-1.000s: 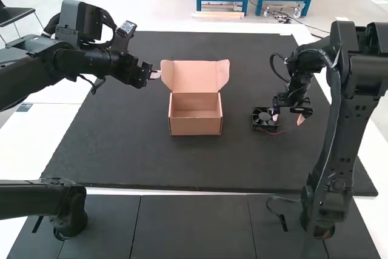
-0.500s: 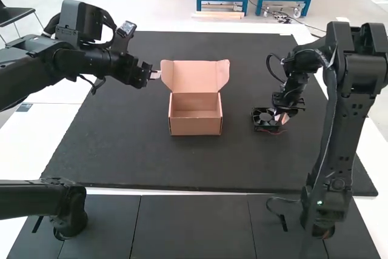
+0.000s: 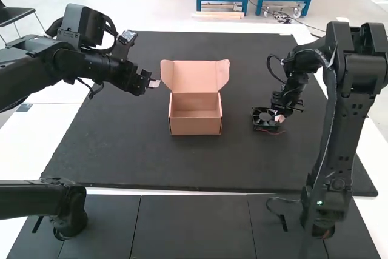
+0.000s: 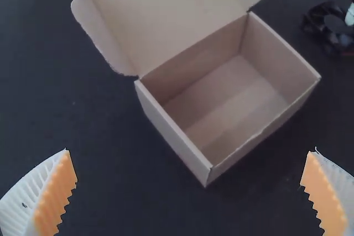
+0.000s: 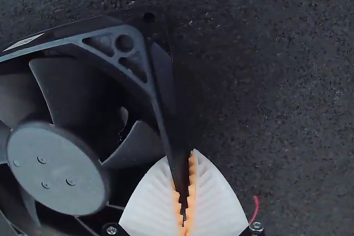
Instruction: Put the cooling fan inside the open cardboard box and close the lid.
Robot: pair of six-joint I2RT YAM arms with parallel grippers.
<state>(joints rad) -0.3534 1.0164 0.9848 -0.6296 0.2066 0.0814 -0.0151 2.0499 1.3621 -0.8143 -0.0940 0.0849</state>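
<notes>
Right hand (image 3: 278, 113) pinched on fan (image 3: 264, 118) frame, fan just right of box (image 3: 195, 114). Left hand (image 3: 152, 82) spread wide, just left of box.

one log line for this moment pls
right claw shut on cooling fan frame, fan on mat | left claw open, beside lid | cardboard box empty, lid open

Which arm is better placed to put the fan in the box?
Right. The right gripper is shut on the frame of the cooling fan; the left gripper hangs open beside the cardboard box, away from the fan.
</notes>
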